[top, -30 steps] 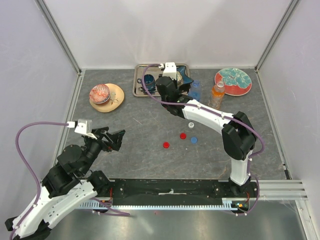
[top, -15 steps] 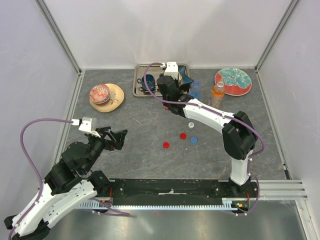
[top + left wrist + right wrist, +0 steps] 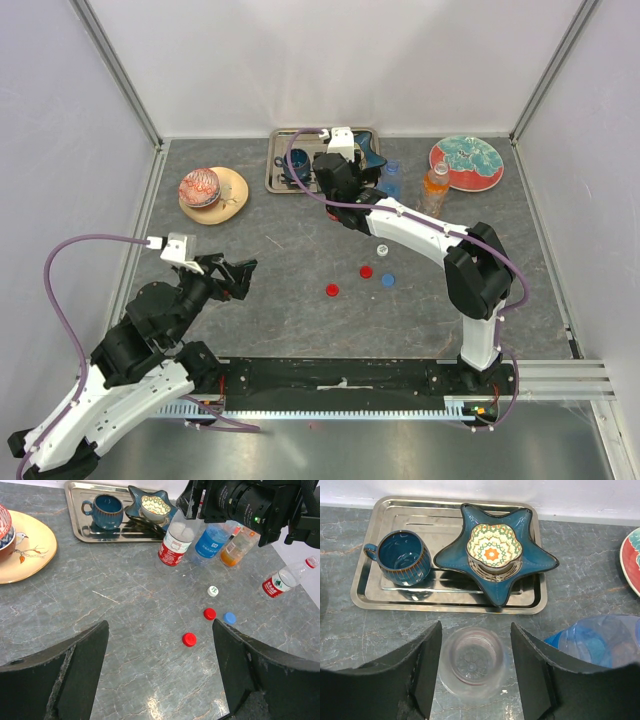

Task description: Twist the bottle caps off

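Four caps lie loose on the grey table: white [image 3: 213, 591], red [image 3: 210, 613], blue [image 3: 229, 618] and another red [image 3: 189, 639]. A clear red-labelled bottle [image 3: 172, 542], a blue-tinted bottle [image 3: 210, 537] and an orange bottle [image 3: 235, 550] stand by the tray. A second clear bottle [image 3: 280, 582] stands upright at the right. My right gripper [image 3: 475, 626] is open, with its jaws either side of the clear bottle's open mouth [image 3: 472, 660]. My left gripper [image 3: 160, 625] is open and empty, hovering above the table near the caps.
A steel tray [image 3: 365, 595] holds a dark blue cup [image 3: 402, 557] and a star-shaped dish [image 3: 495, 550]. A yellow plate with a red bowl [image 3: 212, 192] sits at the left and a red-teal plate [image 3: 467, 162] at the back right. White walls enclose the table.
My left gripper has barely moved. My right gripper has stayed over the clear bottle. The caps have not moved.
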`<state>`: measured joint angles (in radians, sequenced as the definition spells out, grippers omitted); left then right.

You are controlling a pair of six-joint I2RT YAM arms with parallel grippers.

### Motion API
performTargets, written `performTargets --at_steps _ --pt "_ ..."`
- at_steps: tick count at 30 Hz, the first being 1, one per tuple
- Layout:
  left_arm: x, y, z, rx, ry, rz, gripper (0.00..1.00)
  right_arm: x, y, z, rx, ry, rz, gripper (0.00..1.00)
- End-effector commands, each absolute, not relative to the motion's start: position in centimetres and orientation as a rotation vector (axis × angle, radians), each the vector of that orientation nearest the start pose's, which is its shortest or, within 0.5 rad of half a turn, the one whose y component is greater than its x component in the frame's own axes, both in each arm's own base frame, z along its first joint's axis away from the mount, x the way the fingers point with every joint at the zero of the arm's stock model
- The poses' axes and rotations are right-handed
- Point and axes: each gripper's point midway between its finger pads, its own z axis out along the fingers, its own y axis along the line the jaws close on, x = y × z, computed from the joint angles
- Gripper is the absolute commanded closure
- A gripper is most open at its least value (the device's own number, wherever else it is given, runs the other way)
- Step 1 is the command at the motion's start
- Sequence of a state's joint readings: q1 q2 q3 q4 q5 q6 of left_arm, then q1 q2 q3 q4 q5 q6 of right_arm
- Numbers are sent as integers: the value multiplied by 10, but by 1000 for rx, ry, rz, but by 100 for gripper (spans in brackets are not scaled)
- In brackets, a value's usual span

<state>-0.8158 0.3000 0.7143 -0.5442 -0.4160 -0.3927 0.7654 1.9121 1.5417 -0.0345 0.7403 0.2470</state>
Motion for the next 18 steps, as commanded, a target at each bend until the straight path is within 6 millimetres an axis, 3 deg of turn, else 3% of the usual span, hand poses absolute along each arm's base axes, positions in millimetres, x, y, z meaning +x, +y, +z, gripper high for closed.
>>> performTargets --at_steps 1,18 --pt "180 -111 293 8 1680 -601 10 463 290 254 36 1804 29 36" --pt "180 -116 291 13 1693 -622 9 459 289 259 30 1808 41 34"
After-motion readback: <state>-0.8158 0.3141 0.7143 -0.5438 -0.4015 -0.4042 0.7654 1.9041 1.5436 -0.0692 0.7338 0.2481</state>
